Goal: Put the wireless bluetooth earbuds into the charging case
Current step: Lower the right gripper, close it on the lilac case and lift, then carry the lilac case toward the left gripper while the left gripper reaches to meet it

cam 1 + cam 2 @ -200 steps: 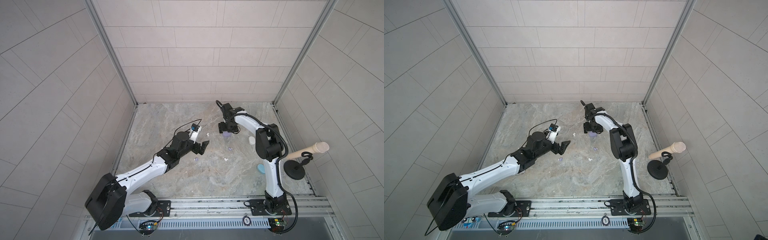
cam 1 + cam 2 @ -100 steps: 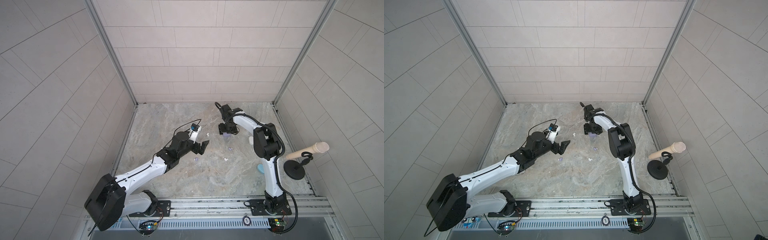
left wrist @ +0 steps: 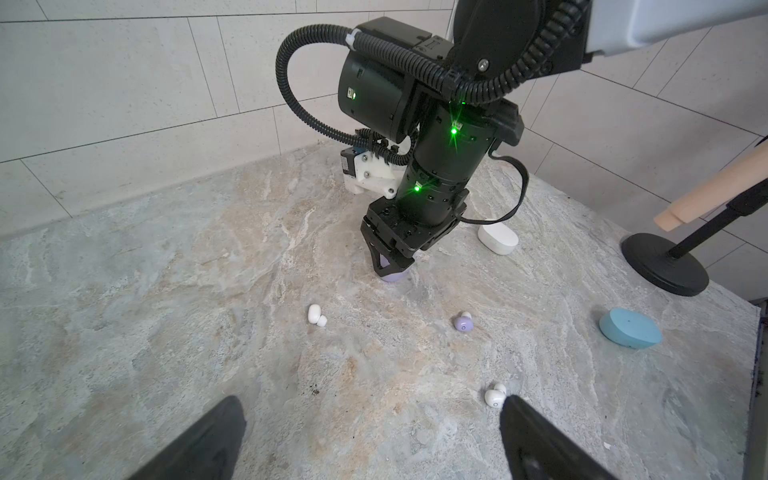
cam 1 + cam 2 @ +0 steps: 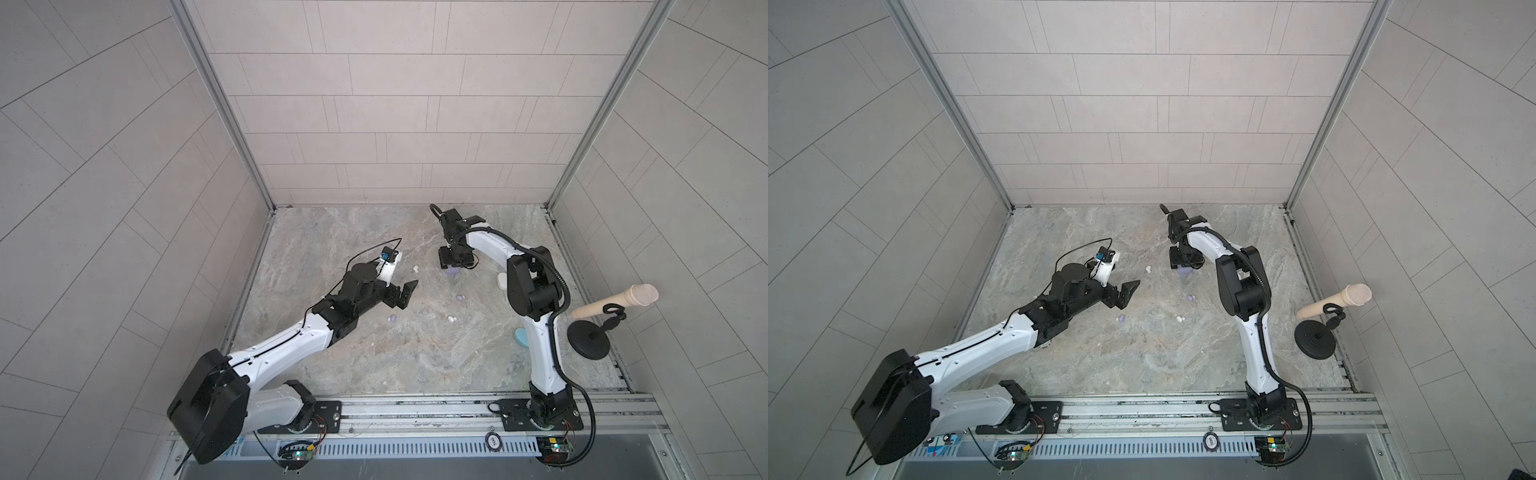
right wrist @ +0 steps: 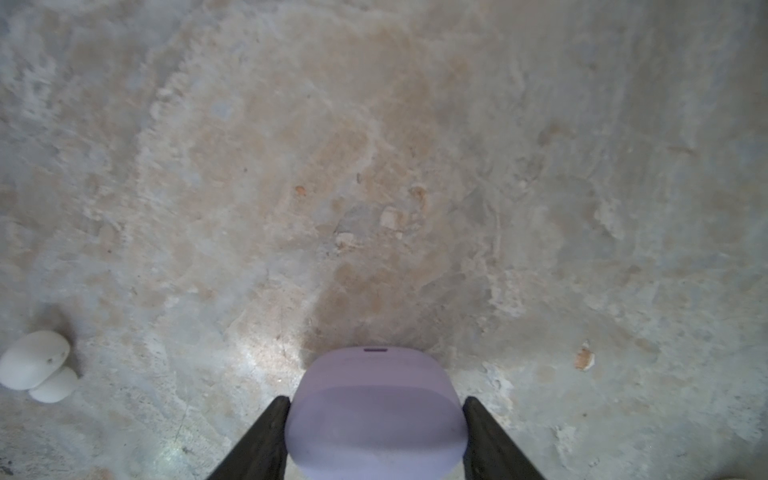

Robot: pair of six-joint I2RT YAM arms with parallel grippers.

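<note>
Earbuds [image 4: 451, 319] lie loose on the marble tabletop [image 3: 124, 291], outside both sets of jaws. The right gripper [image 5: 376, 401] points down, and its jaws pinch the lilac case [image 5: 374, 436] by its 2 sides while the case rests on the tabletop. A white earbud [image 5: 35, 365] lies near those jaws, on the side toward the left arm. The white case [image 3: 498, 240] sits near them on the opposite side. The left gripper [image 3: 370, 440] hovers above the tabletop with its jaws spread wide. Ahead of 1 of its fingertips [image 3: 532, 432] lies a 2nd white earbud [image 3: 495, 397]. Beyond it, a lilac earbud [image 3: 462, 322] lies between these jaws and the lilac case. Another lilac earbud [image 4: 392, 319] lies near the left gripper, toward its arm's base. The blue case [image 3: 629, 328] sits well apart from both grippers, near the microphone stand [image 3: 665, 270].
</note>
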